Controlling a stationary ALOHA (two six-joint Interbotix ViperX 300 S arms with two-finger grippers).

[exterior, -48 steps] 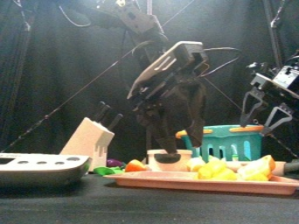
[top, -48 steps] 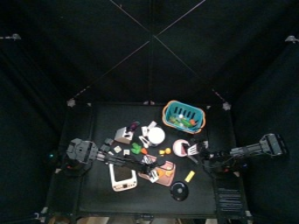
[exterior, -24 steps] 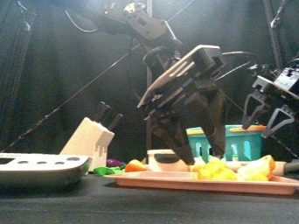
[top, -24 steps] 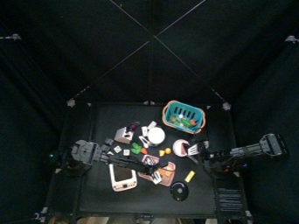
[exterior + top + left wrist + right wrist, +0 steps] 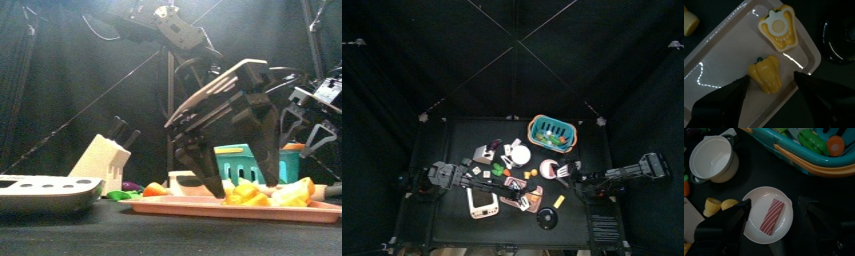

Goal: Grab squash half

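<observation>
**A:** Left wrist view first: the left end effector [image 5: 771, 85] stands with its jaws spread wide and nothing between them, hanging over the tray [image 5: 721, 65]. The whole yellow piece [image 5: 765, 75] lies right between the jaw tips. The squash half [image 5: 779, 27], cut face up with a pale centre, lies further along the same tray, near its rounded corner, apart from the whole piece.

**B:** So the target is not the thing under the jaws?

**A:** As I read it, no. That is my main worry: closing here would take the whole piece instead of the half. The two are close in colour and lie near each other, so a small aiming error picks the wrong one.

**B:** Anything else?

**A:** The half lies flat and close to the tray rim, so a jaw could land on the rim and tip or push the tray, or the tips could slide off the low curved edge. A dark round dish [image 5: 841, 35] sits just off that corner and could be bumped.

**B:** And the other arm?

**A:** The right end effector [image 5: 771, 223] is also wide open and empty, resting above a white plate [image 5: 761, 203] that carries a red strip [image 5: 772, 216], near a white pot [image 5: 712, 159] and a teal basket [image 5: 811, 153]. From the front, the left end effector [image 5: 234, 150] looms over the tray [image 5: 227, 208] on the counter [image 5: 80, 235].
</observation>
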